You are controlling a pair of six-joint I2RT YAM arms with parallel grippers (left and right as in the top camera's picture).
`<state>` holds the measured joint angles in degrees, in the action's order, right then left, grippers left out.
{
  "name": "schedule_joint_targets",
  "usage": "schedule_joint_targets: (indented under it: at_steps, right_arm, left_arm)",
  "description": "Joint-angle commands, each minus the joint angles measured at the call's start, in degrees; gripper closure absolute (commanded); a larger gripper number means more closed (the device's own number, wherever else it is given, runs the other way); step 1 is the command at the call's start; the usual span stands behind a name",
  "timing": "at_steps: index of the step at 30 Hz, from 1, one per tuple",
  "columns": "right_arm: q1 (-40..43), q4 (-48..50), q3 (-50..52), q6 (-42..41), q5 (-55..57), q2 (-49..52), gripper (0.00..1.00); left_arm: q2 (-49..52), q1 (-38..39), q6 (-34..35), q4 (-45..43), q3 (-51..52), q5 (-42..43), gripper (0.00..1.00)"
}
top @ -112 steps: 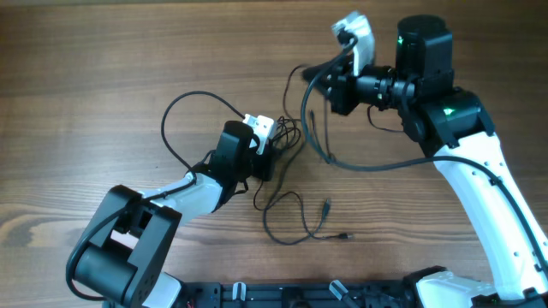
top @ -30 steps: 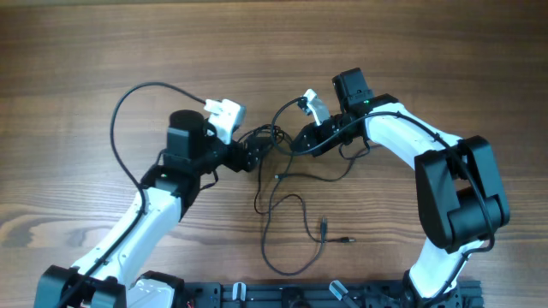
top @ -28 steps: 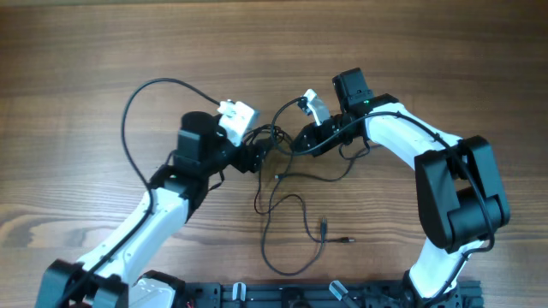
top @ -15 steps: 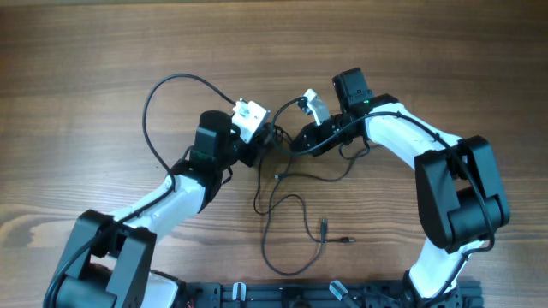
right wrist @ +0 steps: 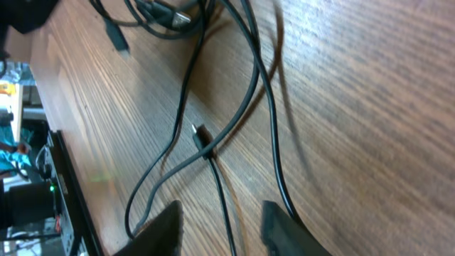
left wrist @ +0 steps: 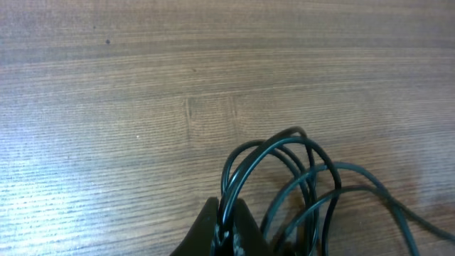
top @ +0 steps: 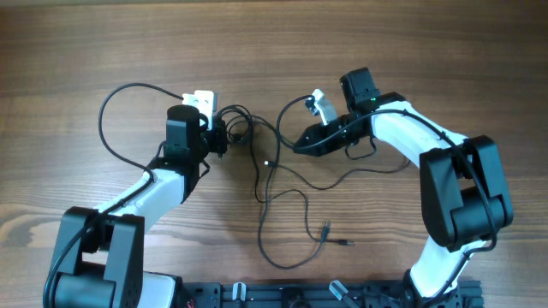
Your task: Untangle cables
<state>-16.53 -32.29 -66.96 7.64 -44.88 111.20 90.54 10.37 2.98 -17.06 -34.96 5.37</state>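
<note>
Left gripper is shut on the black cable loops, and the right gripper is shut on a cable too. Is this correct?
Not fully. The left gripper is shut on the black cable loops, but the right gripper is open: the right wrist view shows its fingers standing apart.

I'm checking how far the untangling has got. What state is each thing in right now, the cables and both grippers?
cables: bunched in tangled loops at the left gripper, loose strands trailing across the table, plug ends lying free.
left gripper: shut on the cables' bunched loops.
right gripper: open, low over the loose strands, gripping nothing.
</note>
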Motion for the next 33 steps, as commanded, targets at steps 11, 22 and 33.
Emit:
schedule_joint_targets:
  at_steps: [11,22,33]
  right_arm:
    - [-12.3,12.7,-1.2,31.7,25.8,1.4,0.3]
    - [-11.1,14.8,-2.2,26.4,36.1,8.0,0.96]
    - [15.6,15.5,-3.7,3.8,30.9,-23.3,0.96]
  left_arm:
    - [0.0,-0.5,1.0,1.1,0.1,3.4,0.96]
    - [0.0,-0.5,0.9,2.0,0.1,3.4,0.96]
    - [0.0,-0.5,1.0,9.6,0.1,-0.7,0.96]
